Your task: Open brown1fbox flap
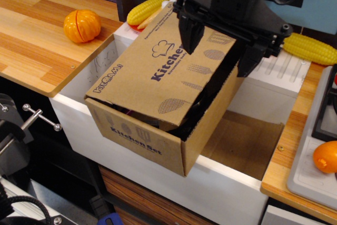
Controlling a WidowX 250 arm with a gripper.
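The brown1fbox (141,139) sits tilted in the white sink (226,188), its "Kitchen Set" side facing the front. Its flap (158,80), printed with "Kitchen" and a chef hat, lies over the top and is slightly raised along the right edge, where a dark gap shows. My black gripper (218,61) hangs over the far right part of the flap with its jaws wide apart. The left finger (189,35) is above the flap's printed face. The right finger (250,61) is past the flap's right edge. Nothing is held.
An orange toy pumpkin (82,26) lies on the wooden counter (31,46) at left. One corn cob (147,9) lies behind the box, another (316,48) at right. An orange fruit (326,156) rests on a white tray (310,177). A metal handle (39,117) sticks out at lower left.
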